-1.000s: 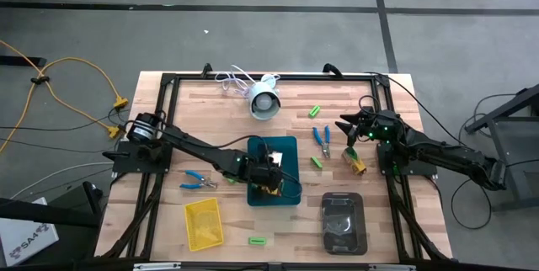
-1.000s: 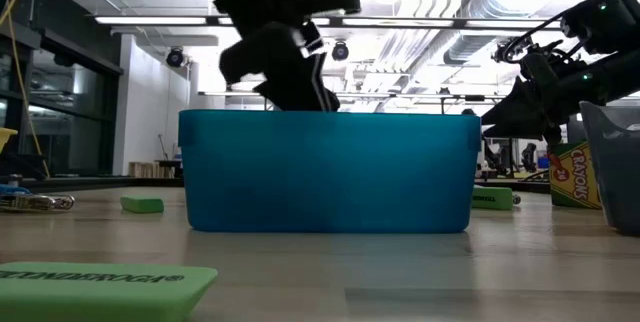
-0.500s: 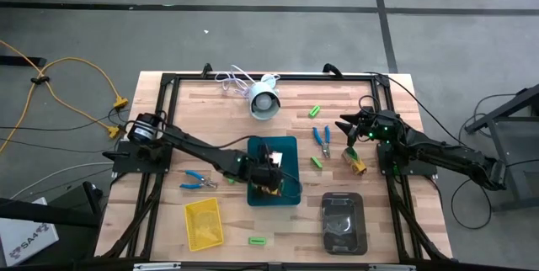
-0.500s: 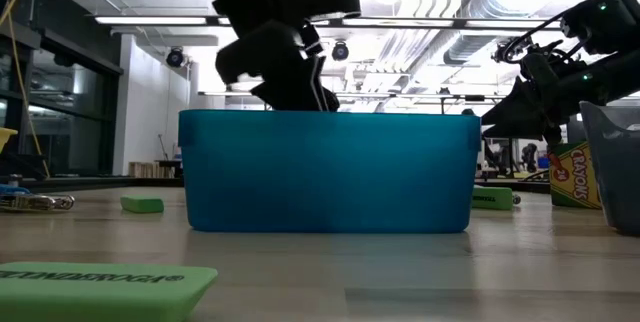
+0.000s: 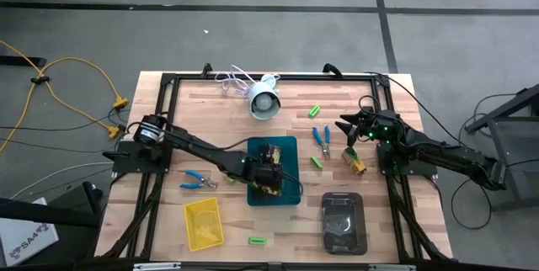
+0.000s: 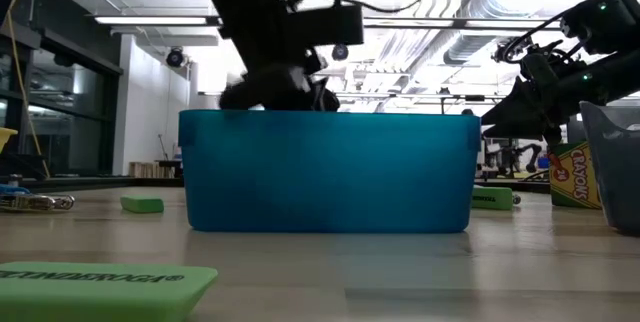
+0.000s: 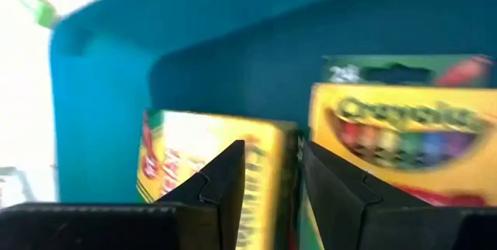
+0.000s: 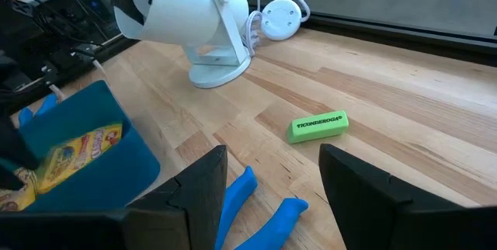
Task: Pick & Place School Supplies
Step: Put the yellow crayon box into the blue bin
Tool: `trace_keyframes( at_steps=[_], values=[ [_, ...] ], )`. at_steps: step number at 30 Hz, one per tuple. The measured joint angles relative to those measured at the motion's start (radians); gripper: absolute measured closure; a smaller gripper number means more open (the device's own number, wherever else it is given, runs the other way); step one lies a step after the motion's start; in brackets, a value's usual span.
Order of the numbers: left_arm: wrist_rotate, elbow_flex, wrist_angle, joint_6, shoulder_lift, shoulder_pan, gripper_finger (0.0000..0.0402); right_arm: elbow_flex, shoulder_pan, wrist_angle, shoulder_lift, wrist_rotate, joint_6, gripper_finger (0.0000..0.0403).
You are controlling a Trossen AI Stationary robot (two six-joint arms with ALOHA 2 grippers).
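Note:
My left gripper (image 5: 268,177) (image 6: 285,87) reaches down into the teal tray (image 5: 286,146) (image 6: 325,172), part open around a yellow crayon box (image 7: 175,168). A second crayon box (image 7: 404,133) stands beside it against the tray wall. A third box (image 5: 356,162) (image 6: 575,177) rests on the table. My right gripper (image 5: 345,128) (image 8: 273,157) hovers open above blue-handled pliers (image 5: 322,139) (image 8: 256,199). Another blue-handled pair (image 5: 196,180) lies at the left. Green blocks (image 5: 316,111) (image 5: 317,162) (image 5: 257,241) (image 8: 318,126) lie flat on the wood. My left gripper has the crayon box's narrow side edge (image 7: 286,184) between its two fingers (image 7: 225,192), coming from above and slanting down into the tray. The box sits askew, one printed face showing past one finger. The fingers cover the contact, and the box's lower end is hidden.
The white round device (image 5: 264,101) (image 8: 182,17) with its cable stands at the table's far side. A yellow tray (image 5: 203,223) and a dark grey tray (image 5: 343,220) sit near the front edge. Black frame rails (image 5: 160,128) run along the table's sides.
My left gripper has gone down deeper into the teal tray, its wrist dropping to the tray's rim in the low view, and has shifted slightly toward the table's right.

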Motion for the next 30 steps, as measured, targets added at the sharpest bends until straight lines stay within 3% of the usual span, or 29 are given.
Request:
trace_keyframes(
  at_steps=[5, 11, 19, 30],
  values=[
    [-0.067, 0.000, 0.001, 0.013, -0.001, 0.002, 0.0277, 0.000, 0.000, 0.000, 0.000, 0.000, 0.000, 0.0206],
    [-0.022, 0.007, 0.002, 0.042, -0.064, -0.027, 0.0277, 0.000, 0.000, -0.001, 0.000, 0.000, 0.000, 0.0206],
    [-0.043, 0.008, -0.005, 0.086, -0.146, -0.039, 0.0277, 0.000, 0.000, -0.001, 0.000, 0.000, 0.000, 0.0206],
    [-0.042, 0.007, -0.203, -0.029, -0.269, -0.002, 0.0277, 0.000, 0.000, -0.001, 0.000, 0.000, 0.000, 0.0206]
  ],
)
